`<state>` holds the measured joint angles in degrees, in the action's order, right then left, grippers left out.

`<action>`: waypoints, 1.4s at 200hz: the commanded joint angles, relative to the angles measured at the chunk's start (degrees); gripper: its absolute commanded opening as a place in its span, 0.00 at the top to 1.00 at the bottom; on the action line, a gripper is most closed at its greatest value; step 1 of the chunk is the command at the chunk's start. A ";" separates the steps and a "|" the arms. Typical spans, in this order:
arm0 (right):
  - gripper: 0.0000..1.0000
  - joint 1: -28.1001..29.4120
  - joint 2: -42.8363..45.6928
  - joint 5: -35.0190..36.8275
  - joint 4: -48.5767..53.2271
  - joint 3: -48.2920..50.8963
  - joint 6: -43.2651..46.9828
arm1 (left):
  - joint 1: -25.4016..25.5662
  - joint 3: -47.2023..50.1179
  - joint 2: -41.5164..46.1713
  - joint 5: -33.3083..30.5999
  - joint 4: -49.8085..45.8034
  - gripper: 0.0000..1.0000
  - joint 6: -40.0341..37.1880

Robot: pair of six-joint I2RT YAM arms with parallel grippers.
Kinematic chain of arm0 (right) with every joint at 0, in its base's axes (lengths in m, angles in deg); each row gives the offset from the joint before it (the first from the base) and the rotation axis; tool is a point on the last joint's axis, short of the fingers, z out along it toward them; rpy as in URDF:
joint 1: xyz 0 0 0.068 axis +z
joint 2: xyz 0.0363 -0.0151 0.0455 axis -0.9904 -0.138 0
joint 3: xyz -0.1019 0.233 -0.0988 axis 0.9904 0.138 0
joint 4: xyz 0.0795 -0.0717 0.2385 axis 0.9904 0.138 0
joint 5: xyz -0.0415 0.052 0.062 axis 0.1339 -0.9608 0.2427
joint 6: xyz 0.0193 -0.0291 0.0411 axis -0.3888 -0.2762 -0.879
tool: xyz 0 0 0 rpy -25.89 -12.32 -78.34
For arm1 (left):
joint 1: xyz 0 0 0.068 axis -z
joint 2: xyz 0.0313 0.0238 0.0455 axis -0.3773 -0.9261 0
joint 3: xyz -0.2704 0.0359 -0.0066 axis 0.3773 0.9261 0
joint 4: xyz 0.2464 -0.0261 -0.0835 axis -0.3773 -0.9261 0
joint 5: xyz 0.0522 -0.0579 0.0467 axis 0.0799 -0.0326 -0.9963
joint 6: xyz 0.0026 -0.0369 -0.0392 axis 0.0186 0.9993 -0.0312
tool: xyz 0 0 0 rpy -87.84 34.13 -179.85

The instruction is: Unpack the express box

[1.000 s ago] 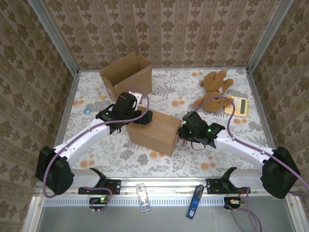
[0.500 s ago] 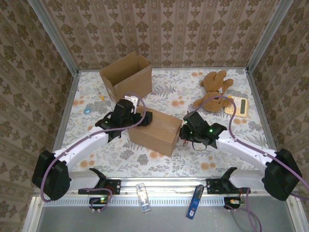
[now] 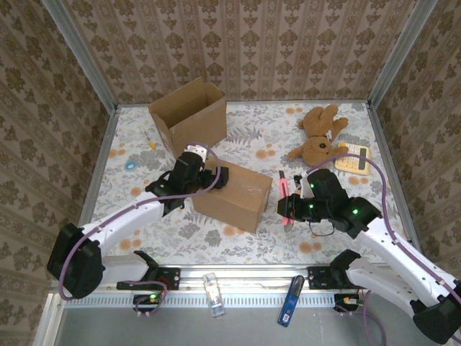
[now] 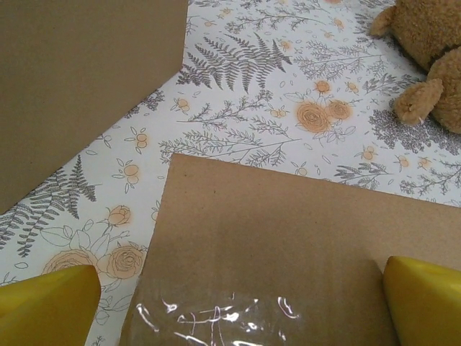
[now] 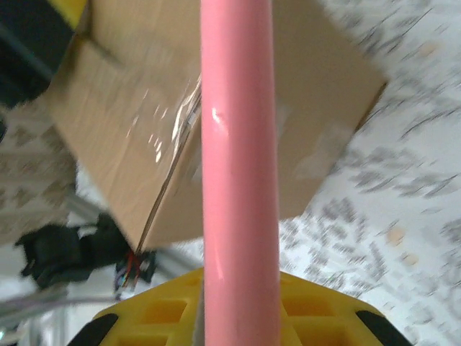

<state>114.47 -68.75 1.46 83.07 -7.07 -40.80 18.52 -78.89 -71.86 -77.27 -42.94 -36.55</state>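
Note:
A sealed brown express box [image 3: 234, 194] lies in the middle of the table. Clear tape [image 4: 209, 317] runs over its top seam. My left gripper [image 3: 215, 176] sits over the box's left end; in the left wrist view the gripper [image 4: 238, 306] is open, its yellow fingertips [image 4: 47, 306] straddling the taped cardboard [image 4: 288, 231]. My right gripper [image 3: 294, 207] hovers just right of the box, shut on a pink cutter [image 3: 286, 196]. In the right wrist view the cutter [image 5: 238, 158] stands upright in front of the box [image 5: 144, 94] and its taped seam.
An open, empty-looking cardboard box [image 3: 189, 112] stands at the back left. A brown teddy bear [image 3: 319, 133] and a calculator [image 3: 351, 158] lie at the back right. A small yellow pen [image 3: 150, 140] lies at the far left. A clear bottle [image 3: 209, 292] rests on the front rail.
My right arm has pulled back to the right, away from the box's end, with the pink cutter now showing. The left gripper has turned slightly in place over the box.

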 commanded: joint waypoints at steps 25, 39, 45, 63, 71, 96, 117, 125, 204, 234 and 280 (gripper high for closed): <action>1.00 -0.58 1.25 -15.88 -0.87 2.64 -1.82 | 1.35 5.09 -2.91 -5.51 -12.05 0.00 -0.61; 1.00 -0.67 1.78 -16.50 -0.40 3.09 -2.70 | 1.43 5.57 -2.57 -5.70 -11.91 0.00 -0.26; 1.00 -0.67 2.14 -16.62 -0.20 3.19 -3.21 | 1.58 5.83 -2.39 -5.73 -11.84 0.00 -0.20; 1.00 -0.75 3.06 -16.33 0.19 3.74 -4.79 | 1.58 6.45 -1.95 -5.90 -11.54 0.00 0.15; 1.00 -0.76 3.34 -16.08 0.18 3.85 -5.37 | 1.56 6.59 -1.90 -6.01 -11.53 0.00 0.09; 1.00 -0.76 3.43 -14.43 0.47 4.10 -7.01 | 1.60 6.73 -1.82 -6.29 -11.68 0.00 0.05; 1.00 -0.76 3.44 -13.78 -0.46 4.54 -8.90 | 1.62 7.09 -1.81 -6.25 -11.68 0.00 0.25; 1.00 -0.76 3.43 -13.65 -0.65 4.64 -9.46 | 1.67 7.35 -1.72 -6.23 -11.57 0.00 0.38; 1.00 -0.67 3.55 -14.00 -4.04 5.25 -11.57 | 2.37 9.70 -0.87 -6.41 -11.36 0.00 1.81; 1.00 -0.63 3.52 -13.87 -4.05 5.53 -11.85 | 2.54 10.10 -0.63 -6.56 -11.32 0.00 2.12; 1.00 0.21 4.21 -13.75 -4.08 6.09 -12.67 | 2.64 10.28 -0.76 -6.81 -11.18 0.00 2.35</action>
<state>114.03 -65.82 -12.26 79.97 -1.63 -52.18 20.94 -73.51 -69.17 -81.73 -38.26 -32.81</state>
